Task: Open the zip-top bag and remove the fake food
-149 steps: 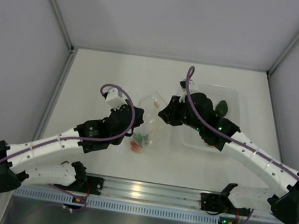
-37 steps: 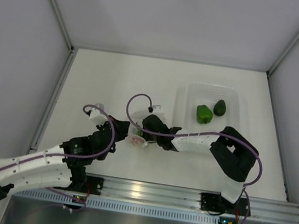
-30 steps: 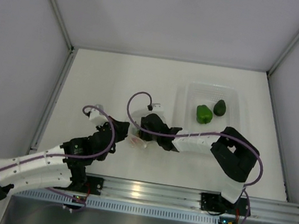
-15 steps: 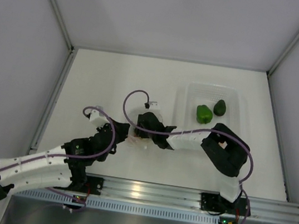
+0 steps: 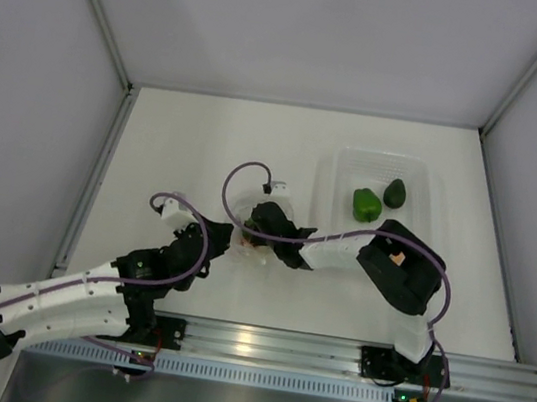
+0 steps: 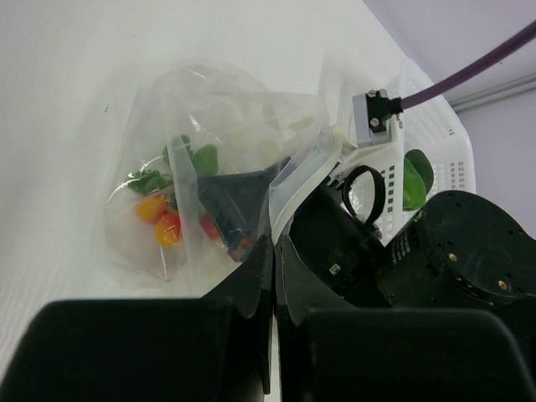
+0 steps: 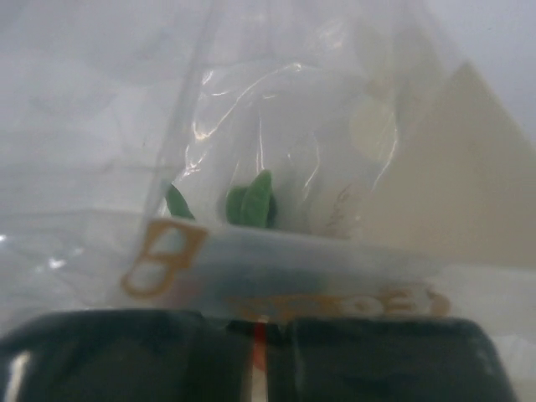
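The zip-top bag (image 5: 240,209) lies crinkled at mid-table; in the left wrist view (image 6: 218,109) its mouth faces right. My left gripper (image 5: 226,242) (image 6: 274,248) is shut on the bag's zip edge. My right gripper (image 5: 257,230) (image 7: 260,339) reaches inside the bag, its jaws nearly together with a red sliver between them. The tiny tomatoes (image 6: 164,221) on their green sprig (image 6: 188,157) lie inside the bag, and green leaves (image 7: 254,199) show just ahead of the right fingers. The green pepper (image 5: 366,205) and avocado (image 5: 395,192) lie in the tray. The peach is mostly hidden by the right arm's elbow.
The rigid clear tray (image 5: 424,174) stands to the right of the bag, and its white rim (image 6: 444,126) shows in the left wrist view. The right arm's folded elbow (image 5: 399,271) sits just in front of the tray. Grey walls enclose the table.
The right gripper has slid left, deeper into the bag, and its elbow has folded in. The left gripper still holds the bag edge. Since five seconds ago the pepper and avocado lie in the tray.
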Controlling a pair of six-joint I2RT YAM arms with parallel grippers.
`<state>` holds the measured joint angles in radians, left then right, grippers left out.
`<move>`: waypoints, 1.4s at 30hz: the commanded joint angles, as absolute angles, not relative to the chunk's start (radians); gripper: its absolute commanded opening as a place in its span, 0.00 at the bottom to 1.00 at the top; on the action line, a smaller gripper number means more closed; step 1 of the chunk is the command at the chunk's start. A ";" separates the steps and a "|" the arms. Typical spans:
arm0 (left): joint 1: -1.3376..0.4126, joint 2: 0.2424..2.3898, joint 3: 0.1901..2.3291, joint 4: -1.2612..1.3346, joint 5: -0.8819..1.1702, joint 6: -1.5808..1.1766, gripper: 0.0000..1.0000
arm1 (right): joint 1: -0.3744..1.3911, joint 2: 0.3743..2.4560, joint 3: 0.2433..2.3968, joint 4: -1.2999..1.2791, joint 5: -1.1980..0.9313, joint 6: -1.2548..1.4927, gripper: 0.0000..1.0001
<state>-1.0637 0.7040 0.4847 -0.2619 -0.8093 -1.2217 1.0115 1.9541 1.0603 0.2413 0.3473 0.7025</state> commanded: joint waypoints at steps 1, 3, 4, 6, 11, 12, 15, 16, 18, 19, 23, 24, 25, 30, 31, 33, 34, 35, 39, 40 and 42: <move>-1.063 0.687 0.479 -0.238 -0.834 -1.230 0.00 | 1.002 1.859 1.005 0.298 0.385 0.678 0.00; -1.063 0.684 0.476 -0.241 -0.842 -1.230 0.00 | 1.002 1.817 0.988 0.302 0.393 0.672 0.00; -1.063 0.680 0.476 -0.241 -0.844 -1.230 0.00 | 1.002 1.804 0.976 0.301 0.394 0.661 0.00; -1.063 0.670 0.474 -0.241 -0.848 -1.235 0.00 | 1.002 1.766 0.965 0.301 0.400 0.649 0.00; -1.063 0.660 0.468 -0.242 -0.859 -1.236 0.00 | 1.002 1.692 0.942 0.284 0.391 0.612 0.00; -1.063 0.661 0.466 -0.242 -0.859 -1.236 0.00 | 1.002 1.680 0.937 0.284 0.391 0.608 0.00; -1.063 0.666 0.468 -0.242 -0.865 -1.230 0.00 | 1.002 1.640 0.920 0.279 0.397 0.592 0.00; -1.063 0.663 0.468 -0.242 -0.865 -1.230 0.00 | 1.003 1.629 0.913 0.276 0.400 0.583 0.00; -1.063 0.661 0.468 -0.242 -0.865 -1.229 0.00 | 1.003 1.600 0.905 0.264 0.407 0.575 0.00; -1.063 0.661 0.468 -0.244 -0.867 -1.227 0.00 | 1.005 1.591 0.902 0.259 0.407 0.569 0.00; -1.063 0.657 0.472 -0.245 -0.874 -1.227 0.00 | 1.009 1.546 0.902 0.244 0.365 0.525 0.00; -1.063 0.658 0.477 -0.245 -0.879 -1.226 0.00 | 1.012 1.540 0.903 0.241 0.359 0.500 0.00; -1.063 0.657 0.480 -0.250 -0.882 -1.226 0.00 | 1.014 1.531 0.900 0.241 0.353 0.486 0.00; -1.063 0.660 0.511 -0.288 -0.913 -1.212 0.00 | 1.022 1.488 0.853 0.262 0.304 0.419 0.00; -1.063 0.660 0.523 -0.305 -0.919 -1.207 0.00 | 1.023 1.482 0.848 0.273 0.289 0.407 0.00; -1.063 0.652 0.535 -0.317 -0.928 -1.184 0.00 | 1.029 1.473 0.839 0.279 0.235 0.370 0.00; -1.063 0.649 0.549 -0.318 -0.930 -1.169 0.00 | 1.037 1.470 0.839 0.278 0.221 0.361 0.00; -1.063 0.650 0.558 -0.318 -0.928 -1.135 0.00 | 1.040 1.470 0.838 0.281 0.200 0.347 0.00; -1.063 0.679 0.624 -0.316 -0.907 -1.022 0.00 | 1.074 1.440 0.827 0.318 0.143 0.269 0.00; -1.063 0.707 0.641 -0.318 -0.894 -0.999 0.00 | 1.078 1.433 0.839 0.308 0.132 0.262 0.00; -1.063 0.732 0.678 -0.316 -0.855 -0.939 0.00 | 1.092 1.424 0.876 0.267 0.138 0.253 0.00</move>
<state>-1.0637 0.6983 0.6048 -0.3183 -0.8734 -1.0645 1.0660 1.4803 0.8249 0.2455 0.1776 0.3138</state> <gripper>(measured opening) 0.022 0.008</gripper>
